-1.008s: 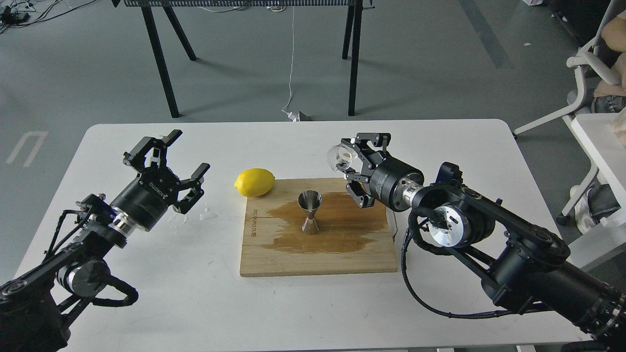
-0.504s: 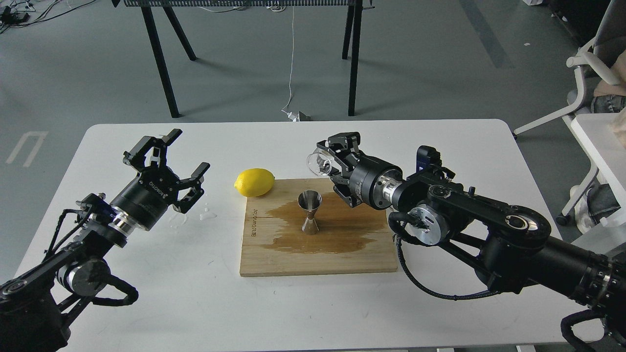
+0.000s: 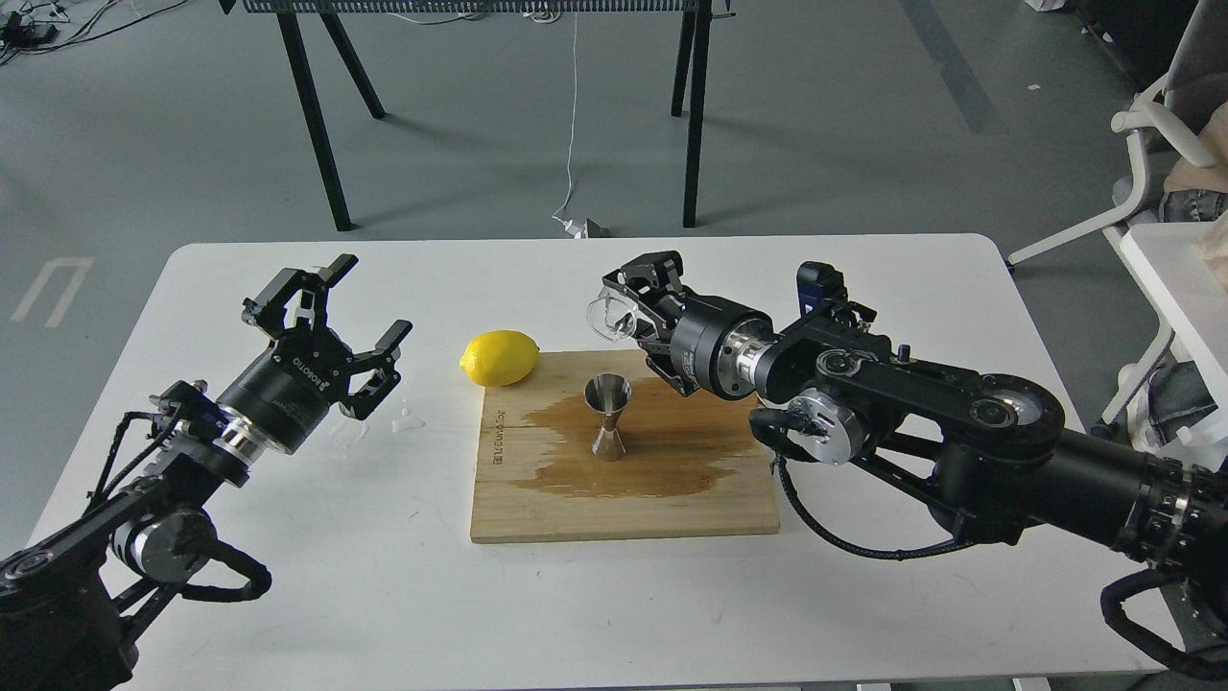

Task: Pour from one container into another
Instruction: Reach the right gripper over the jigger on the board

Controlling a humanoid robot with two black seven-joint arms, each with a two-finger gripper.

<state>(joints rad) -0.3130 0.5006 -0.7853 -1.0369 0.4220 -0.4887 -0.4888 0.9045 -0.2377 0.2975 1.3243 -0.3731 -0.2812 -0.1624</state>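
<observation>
A small clear glass cup (image 3: 606, 317) is held tipped on its side in my right gripper (image 3: 631, 309), which is shut on it above the back edge of the wooden board (image 3: 624, 499). The cup's mouth faces left, a little above and behind the steel hourglass jigger (image 3: 608, 416). The jigger stands upright in the middle of the board, inside a dark wet patch. My left gripper (image 3: 360, 309) hovers open over the left side of the table, holding nothing.
A yellow lemon (image 3: 499, 357) lies at the board's back left corner. Small water drops (image 3: 408, 419) sit on the white table (image 3: 288, 576) near my left gripper. Black table legs (image 3: 312, 115) and a white chair (image 3: 1142, 192) stand beyond.
My right gripper has carried the glass cup leftward, from right of the jigger to nearly above it, and the arm has stretched across. The left arm has not moved.
</observation>
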